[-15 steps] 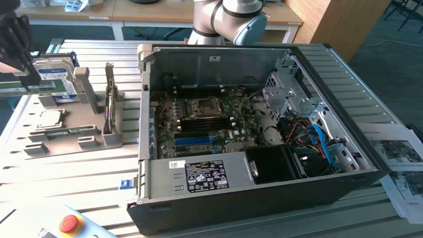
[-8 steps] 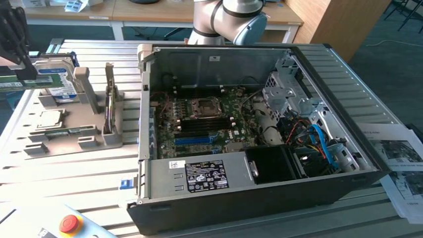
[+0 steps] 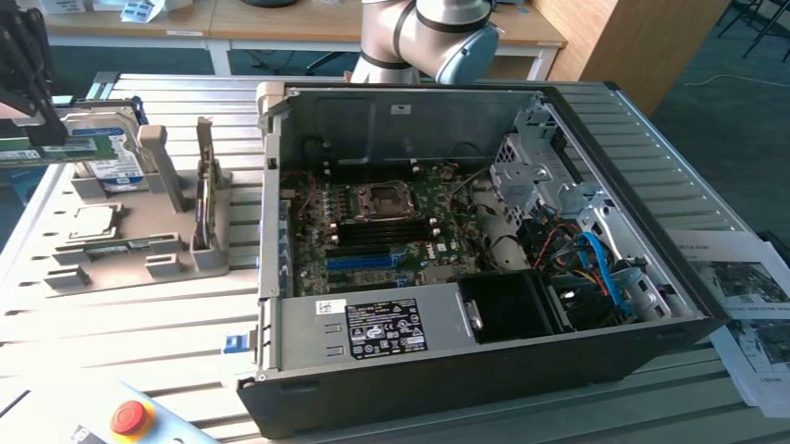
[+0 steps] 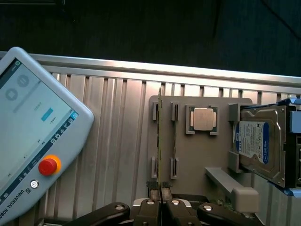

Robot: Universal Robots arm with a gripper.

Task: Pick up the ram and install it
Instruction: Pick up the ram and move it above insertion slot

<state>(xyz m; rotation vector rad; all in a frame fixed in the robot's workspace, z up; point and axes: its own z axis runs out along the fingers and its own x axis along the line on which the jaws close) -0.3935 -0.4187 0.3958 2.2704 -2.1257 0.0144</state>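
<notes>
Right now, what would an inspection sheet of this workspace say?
Surface: slatted metal table carrying a grey parts holder.
Job's things: ram held edge-on; open computer case, motherboard exposed.
Clutter: hard drive and processor chip in the holder; teach pendant; papers.
Grippers: gripper shut on the ram.
Cables: blue cables inside the case.
Surroundings: wooden desks behind.

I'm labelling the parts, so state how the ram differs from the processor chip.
The ram is a long, thin green stick; the processor chip is a small silver square. The ram is clamped in the gripper; the processor chip lies flat in the grey holder. Both are bare computer parts.
</notes>
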